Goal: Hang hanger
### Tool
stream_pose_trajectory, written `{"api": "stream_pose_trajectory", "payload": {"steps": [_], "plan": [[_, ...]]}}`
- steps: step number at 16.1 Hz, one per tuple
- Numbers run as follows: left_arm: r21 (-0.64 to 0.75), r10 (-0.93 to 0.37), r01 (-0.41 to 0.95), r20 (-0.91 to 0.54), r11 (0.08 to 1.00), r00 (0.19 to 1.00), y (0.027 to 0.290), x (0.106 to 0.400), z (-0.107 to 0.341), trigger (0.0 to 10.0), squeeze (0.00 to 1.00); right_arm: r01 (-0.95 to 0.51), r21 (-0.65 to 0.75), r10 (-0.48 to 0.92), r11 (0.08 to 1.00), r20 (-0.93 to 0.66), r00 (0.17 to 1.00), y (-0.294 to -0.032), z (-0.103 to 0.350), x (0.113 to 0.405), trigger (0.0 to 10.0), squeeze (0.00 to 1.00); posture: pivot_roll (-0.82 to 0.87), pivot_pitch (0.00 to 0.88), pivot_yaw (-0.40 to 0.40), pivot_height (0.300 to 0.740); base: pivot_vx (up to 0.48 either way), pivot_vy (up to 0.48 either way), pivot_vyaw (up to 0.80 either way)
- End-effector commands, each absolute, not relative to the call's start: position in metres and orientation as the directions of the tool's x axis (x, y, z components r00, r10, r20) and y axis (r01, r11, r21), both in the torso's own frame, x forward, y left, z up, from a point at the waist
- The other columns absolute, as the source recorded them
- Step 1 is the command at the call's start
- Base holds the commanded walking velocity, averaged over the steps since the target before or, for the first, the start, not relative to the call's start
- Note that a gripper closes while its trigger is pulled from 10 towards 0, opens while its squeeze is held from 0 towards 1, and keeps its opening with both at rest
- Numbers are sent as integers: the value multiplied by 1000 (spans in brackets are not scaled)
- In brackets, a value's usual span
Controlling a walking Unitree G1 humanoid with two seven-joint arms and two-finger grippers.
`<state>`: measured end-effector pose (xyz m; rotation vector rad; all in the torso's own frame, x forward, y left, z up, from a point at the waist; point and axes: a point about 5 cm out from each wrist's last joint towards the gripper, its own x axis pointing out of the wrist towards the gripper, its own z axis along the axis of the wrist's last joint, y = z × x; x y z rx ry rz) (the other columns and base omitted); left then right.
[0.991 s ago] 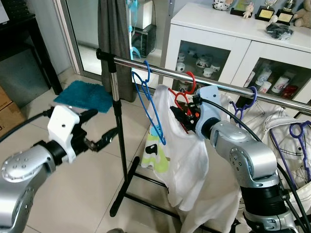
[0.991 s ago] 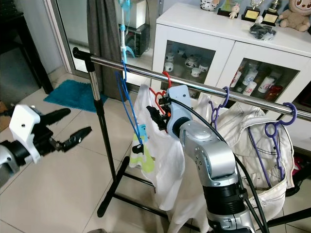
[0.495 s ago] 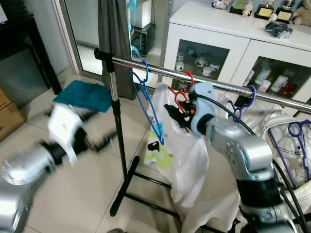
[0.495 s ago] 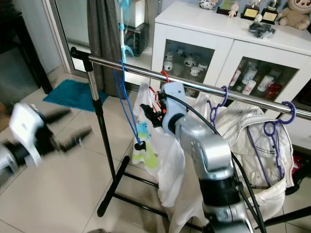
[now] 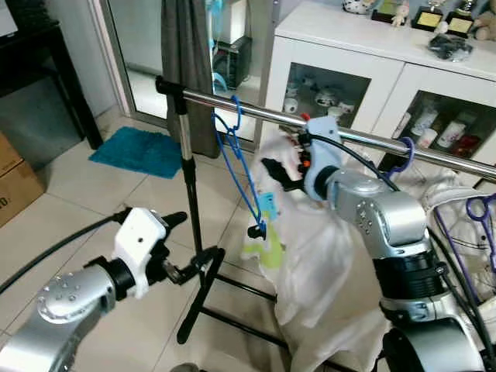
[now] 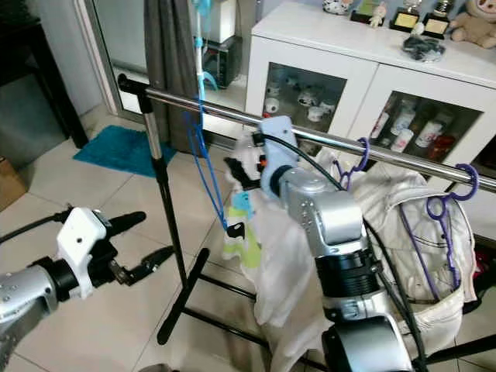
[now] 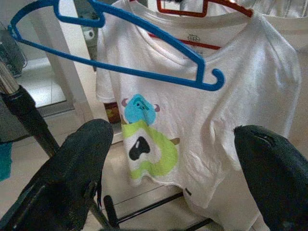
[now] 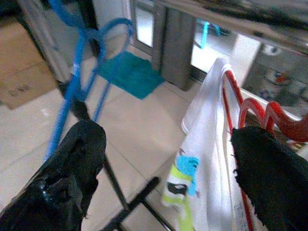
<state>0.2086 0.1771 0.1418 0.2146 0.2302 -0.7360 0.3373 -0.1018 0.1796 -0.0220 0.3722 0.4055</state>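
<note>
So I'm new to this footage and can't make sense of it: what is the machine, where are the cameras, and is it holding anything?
It is a walking humanoid robot with two silver arms. Two pictures come from cameras on its head, two from cameras on its wrists. Before it stands a clothes rail with an empty blue hanger, a white T-shirt on a red hanger, and purple hangers with pale clothes. The right gripper is raised at the T-shirt, fingers open, holding nothing. The left gripper is low over the floor, also open and empty.
</note>
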Motion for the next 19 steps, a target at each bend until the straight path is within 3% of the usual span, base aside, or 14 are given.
{"api": "stream_pose_trajectory", "payload": {"steps": [1,2,5,7,13,19], "plan": [[126,-638,686,-277,717,718,174,207,143,10000,0,-356,38,343,934,-379,859,-109,179,340,10000,357,25,0,-48,740,0,0,0],[115,-646,690,-269,715,714,170,206,142,10000,0,-345,43,334,938,-387,859,-115,180,340,10000,0,20,0,-52,740,0,0,0],[108,-655,697,-266,708,707,165,206,140,10000,0,-365,60,360,929,-369,857,-123,189,336,10000,0,10,0,-42,740,0,0,0],[106,-658,699,-265,707,705,164,208,138,10000,0,-465,56,453,884,-351,819,-127,200,322,10000,0,-6,0,-33,740,0,0,0],[107,-669,709,-260,697,696,159,212,137,10000,0,-514,-23,465,857,-395,792,-158,218,307,10000,0,-21,0,-24,740,0,0,0],[114,-667,708,-259,697,698,159,215,136,10000,0,-670,3,599,743,-450,662,-149,210,286,10000,0,-34,0,-21,740,0,0,0]]}}
